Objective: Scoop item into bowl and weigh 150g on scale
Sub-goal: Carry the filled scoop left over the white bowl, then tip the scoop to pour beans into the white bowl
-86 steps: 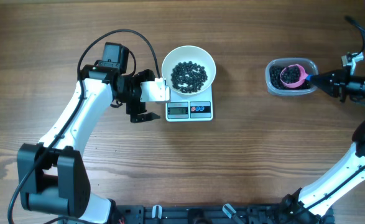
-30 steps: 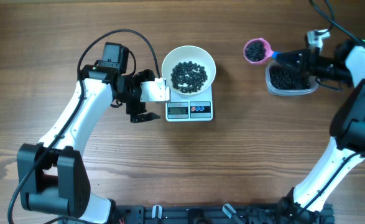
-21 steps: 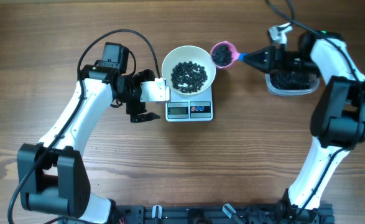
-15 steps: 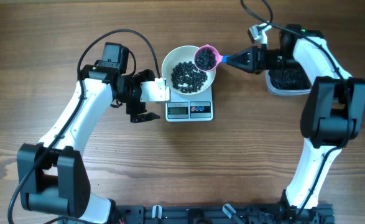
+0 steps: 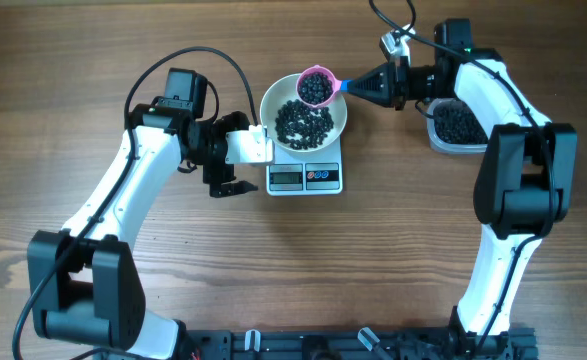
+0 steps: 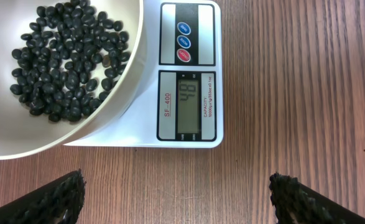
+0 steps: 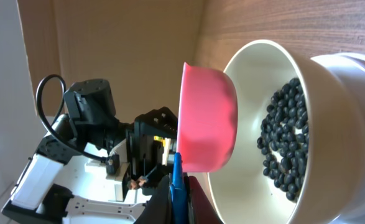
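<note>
While the loaded scoop [image 5: 315, 87] is not yet tipped, hazards are noted from big to small.

Bare wood of the worktop [image 5: 93, 60] lies all round, so any of the beans [image 5: 303, 122] that escape roll freely and are lost to the weighing.

Fingers of the left gripper [image 6: 176, 208] are spread wide apart and empty, just beside the scale [image 5: 305, 177] on its left. A small drift inward would nudge the platform and corrupt the reading.

Fingers of the right gripper [image 5: 373, 85] are clamped together on the scoop's thin blue handle. Judgement: a quick wrist roll may let the handle twist in that grip.

On the scale, the display seems to show a figure well short of target. The digits sit sideways in the left wrist view, so confidence is low.

On the scale platform sits the bowl [image 5: 273, 98], overhanging it. A downward touch from the scoop would add false weight or shift the bowl.

Well to the right on the worktop, the tub [image 5: 461, 125] holds more beans. No hazard noted there.

Pink and full, the scoop is held over the far rim of the bowl, not over its middle. Judgement: tipping from here may send part of the load outside the rim.

Beans already in the bowl form a loose layer on its floor. They look hard and round, so they are likely to bounce off the smooth wall if dropped from height. A full dump near the target could also overshoot.
</note>
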`<state>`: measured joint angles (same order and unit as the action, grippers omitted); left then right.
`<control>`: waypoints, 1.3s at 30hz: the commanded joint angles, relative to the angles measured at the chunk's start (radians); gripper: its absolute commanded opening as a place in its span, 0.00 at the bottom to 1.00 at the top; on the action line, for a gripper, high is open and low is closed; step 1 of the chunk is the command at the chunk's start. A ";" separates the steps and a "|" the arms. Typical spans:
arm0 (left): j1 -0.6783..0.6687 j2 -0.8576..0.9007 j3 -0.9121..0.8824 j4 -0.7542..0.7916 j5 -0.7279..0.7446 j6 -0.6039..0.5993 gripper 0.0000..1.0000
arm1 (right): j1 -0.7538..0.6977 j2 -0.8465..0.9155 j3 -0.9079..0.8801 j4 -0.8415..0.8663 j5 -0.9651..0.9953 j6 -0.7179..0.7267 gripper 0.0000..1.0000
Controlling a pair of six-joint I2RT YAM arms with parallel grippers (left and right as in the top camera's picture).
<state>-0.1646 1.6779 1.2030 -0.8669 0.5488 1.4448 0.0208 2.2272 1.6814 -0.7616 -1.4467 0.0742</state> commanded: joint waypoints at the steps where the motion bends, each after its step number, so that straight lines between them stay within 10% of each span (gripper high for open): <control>1: -0.002 0.011 -0.006 0.000 0.022 -0.010 1.00 | -0.001 0.012 0.002 0.022 -0.017 0.034 0.04; 29: -0.002 0.011 -0.006 0.000 0.022 -0.010 1.00 | 0.049 -0.146 0.002 0.054 0.325 -0.448 0.04; 39: -0.002 0.011 -0.006 0.000 0.022 -0.010 1.00 | 0.041 -0.146 0.002 0.064 0.277 -0.373 0.04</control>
<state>-0.1646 1.6779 1.2030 -0.8665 0.5484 1.4448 0.0658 2.1052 1.6775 -0.7078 -1.1473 -0.3531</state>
